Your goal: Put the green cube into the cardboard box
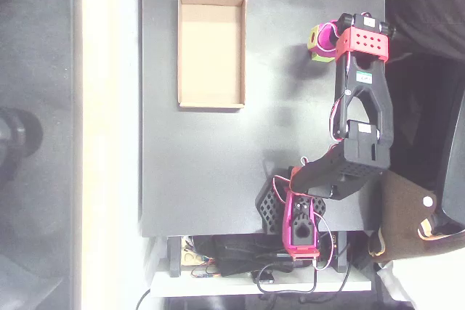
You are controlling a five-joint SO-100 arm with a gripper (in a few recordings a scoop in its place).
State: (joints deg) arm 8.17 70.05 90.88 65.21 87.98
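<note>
The shallow tan cardboard box (211, 49) sits on the black table (218, 165) with nothing inside. Well to its right in the overhead view, the magenta jaws (324, 40) pinch the small lime-green cube (317, 41) at the table's far right side.

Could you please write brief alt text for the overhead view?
A black-and-red robot arm reaches along the right side of a dark table, its magenta end effector at a small lime-green cube. A shallow, open tan cardboard box lies empty at upper left, well apart from the cube.
</note>
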